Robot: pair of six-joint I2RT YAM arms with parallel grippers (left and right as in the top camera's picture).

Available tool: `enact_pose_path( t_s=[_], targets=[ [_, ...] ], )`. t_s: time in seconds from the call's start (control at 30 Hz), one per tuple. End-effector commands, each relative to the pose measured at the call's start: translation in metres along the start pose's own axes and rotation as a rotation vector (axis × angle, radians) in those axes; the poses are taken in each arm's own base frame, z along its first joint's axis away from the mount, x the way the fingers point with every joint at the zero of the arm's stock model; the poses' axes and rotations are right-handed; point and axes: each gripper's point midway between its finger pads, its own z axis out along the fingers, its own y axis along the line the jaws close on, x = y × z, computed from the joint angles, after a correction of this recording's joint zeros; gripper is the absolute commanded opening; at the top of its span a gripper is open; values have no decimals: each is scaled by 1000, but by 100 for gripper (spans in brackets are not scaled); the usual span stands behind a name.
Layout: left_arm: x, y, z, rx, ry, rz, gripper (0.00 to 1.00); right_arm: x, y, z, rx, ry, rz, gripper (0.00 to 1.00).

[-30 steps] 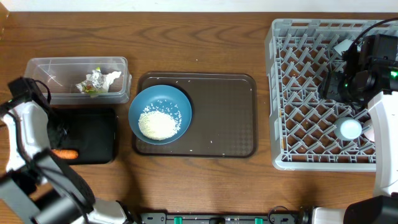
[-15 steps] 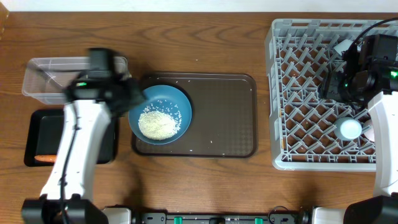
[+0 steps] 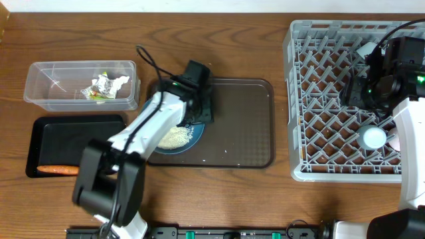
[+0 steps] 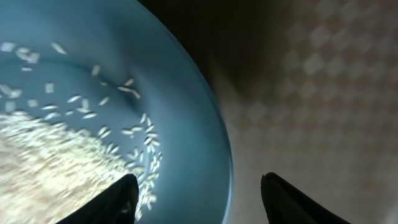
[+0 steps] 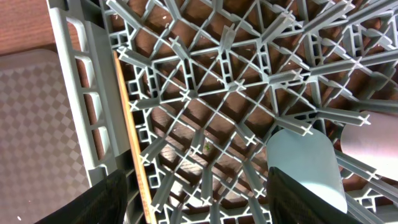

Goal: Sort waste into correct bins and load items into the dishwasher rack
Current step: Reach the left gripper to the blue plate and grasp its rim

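Note:
A blue bowl (image 3: 194, 131) with a heap of white rice (image 3: 175, 138) sits on the brown serving tray (image 3: 246, 126). My left gripper (image 3: 201, 111) is open at the bowl's right rim. In the left wrist view the bowl (image 4: 186, 93) and rice (image 4: 43, 162) fill about the left half of the frame, and the open jaws (image 4: 199, 202) straddle the rim. My right gripper (image 3: 372, 89) hangs open and empty (image 5: 193, 199) over the grey rack (image 3: 299, 99). The rack holds a light blue cup (image 3: 374, 137), a pinkish cup (image 5: 373, 140) and a chopstick (image 5: 132, 143). The plate is out of view.
A clear tub (image 3: 46, 76) at the back left holds crumpled foil and wrapper scraps (image 3: 105, 86). In front of it, the black tray (image 3: 86, 136) holds an orange carrot (image 3: 60, 170). Scattered rice grains lie on the serving tray.
My left arm has swung from the far left, over the black tray and clear tub, to the bowl's right rim. The black tray and carrot are uncovered. The right arm has not moved.

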Motion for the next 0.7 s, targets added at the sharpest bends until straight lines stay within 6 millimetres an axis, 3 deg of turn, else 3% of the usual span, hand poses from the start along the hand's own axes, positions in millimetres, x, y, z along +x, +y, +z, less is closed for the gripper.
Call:
enact_pose_path(
  t_s=[0.0, 0.47, 0.57, 0.67],
  targets=[
    [-4, 3, 12, -25, 4, -3, 64, -1, 1, -2, -5, -5, -12, 66],
    [7, 11, 50, -75, 73, 0, 41, -1, 1, -2, -4, -4, -12, 66],
    [8, 10, 50, -76, 74, 4, 33, -1, 1, -2, -4, -3, -12, 66],
    [9, 11, 50, -79, 80, 3, 19, -1, 1, -2, -4, -3, -12, 66]
  ],
)
